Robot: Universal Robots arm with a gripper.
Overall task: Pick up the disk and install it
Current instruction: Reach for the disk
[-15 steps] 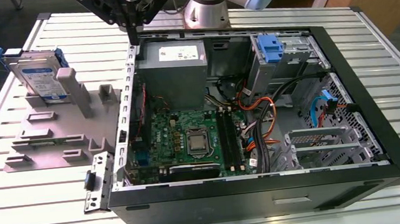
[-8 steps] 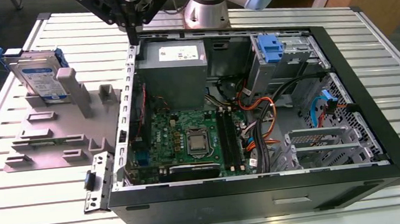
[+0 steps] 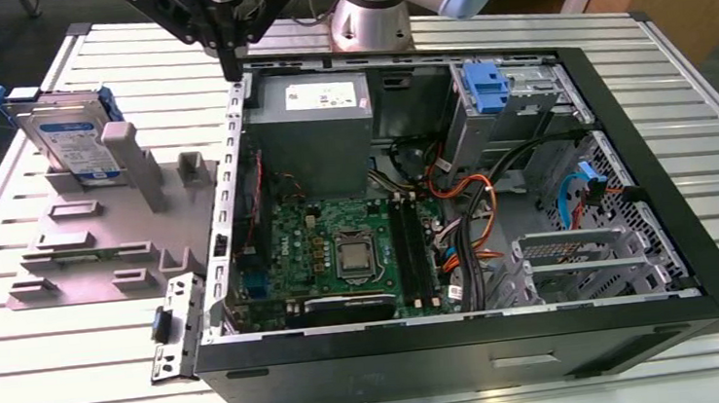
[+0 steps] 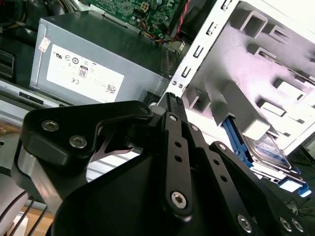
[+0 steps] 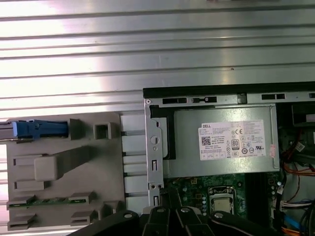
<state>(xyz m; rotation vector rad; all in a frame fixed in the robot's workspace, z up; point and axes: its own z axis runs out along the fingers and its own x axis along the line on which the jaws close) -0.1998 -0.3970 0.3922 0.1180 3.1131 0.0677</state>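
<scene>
Ribbed silver metal slats form the counter (image 3: 680, 66), and it carries a grey holder tray and an open computer case side by side.

The disk (image 3: 72, 139) stands upright on its edge in a slot at the far end of the grey holder tray (image 3: 89, 240), at the exterior view's left. Its white-and-blue label faces the near side, and the blue carrier frame runs around its edges. In the first wrist view the disk (image 5: 39, 129) shows edge-on as a blue strip. In the second wrist view the disk (image 4: 269, 147) leans in the slot behind a grey post. Nothing grips it. A narrow green circuit board (image 3: 78, 253) lies in a nearer slot of the same tray.

The tool (image 3: 234, 69) hangs above the far-left corner of the computer case (image 3: 710, 259), to the exterior view's right of the disk and clear of it. Its black fingers are clenched together to one narrow tip and grasp nothing. In the second wrist view the tool (image 4: 170, 98) points towards the case wall, just beside the power supply.

The power supply (image 3: 314, 122), a grey box with a white sticker, sits in the far-left part of the case. The green motherboard (image 3: 323, 229) lies nearer, with the processor socket (image 3: 354, 256) at its middle. A blue plastic latch piece (image 3: 486, 88) sits in the drive bay at the far right, and orange cables (image 3: 463, 188) loop below the bay.
</scene>
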